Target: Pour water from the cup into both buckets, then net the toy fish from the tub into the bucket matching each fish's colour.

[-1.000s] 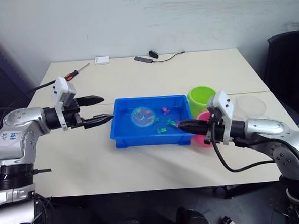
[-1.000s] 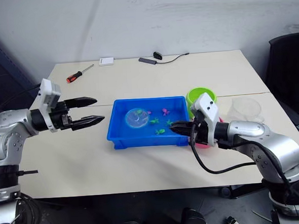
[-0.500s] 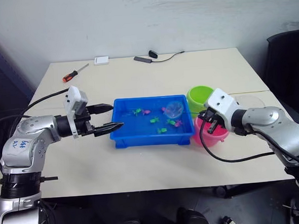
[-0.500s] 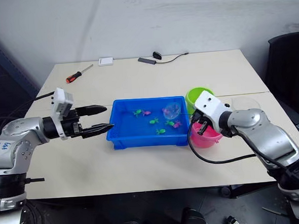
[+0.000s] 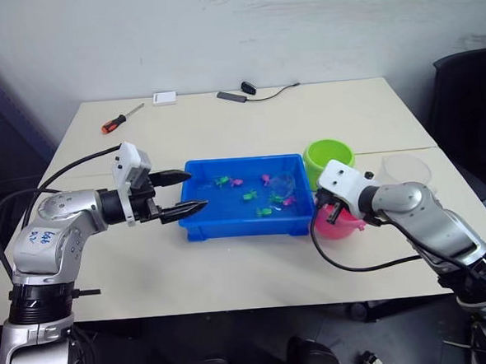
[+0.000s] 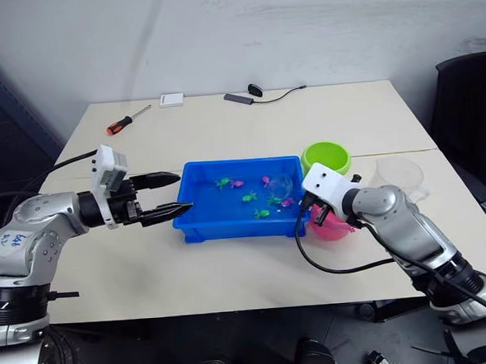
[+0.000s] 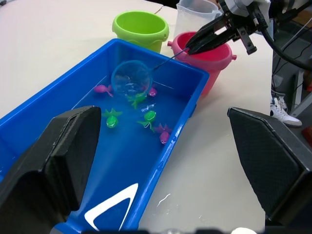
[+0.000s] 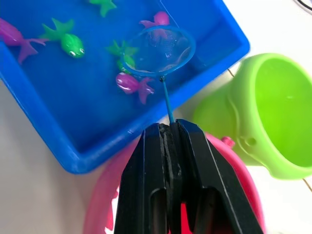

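Several toy fish [image 7: 148, 116], green and pink, lie in the tub [image 5: 198, 226] mid-worktop, so netting is unfinished. Right gripper [image 8: 169, 127], fingers pinching the net [image 8: 158, 50] handle, holds the hoop over them. Left gripper [image 5: 186, 194] hovers spread at the tub's left end.

The left arm reaches forward from the robot's left side, forearm roughly level above the table [image 5: 231, 257]. Its left pincer [image 5: 187, 192] has both black fingers spread wide apart, holding nothing, tips just beside the tub [image 5: 245, 223]. The right arm bends at the elbow, forearm angled inward. The right pincer [image 8: 170, 127] is clamped tight on the net [image 8: 161, 48], gripping its thin stick.
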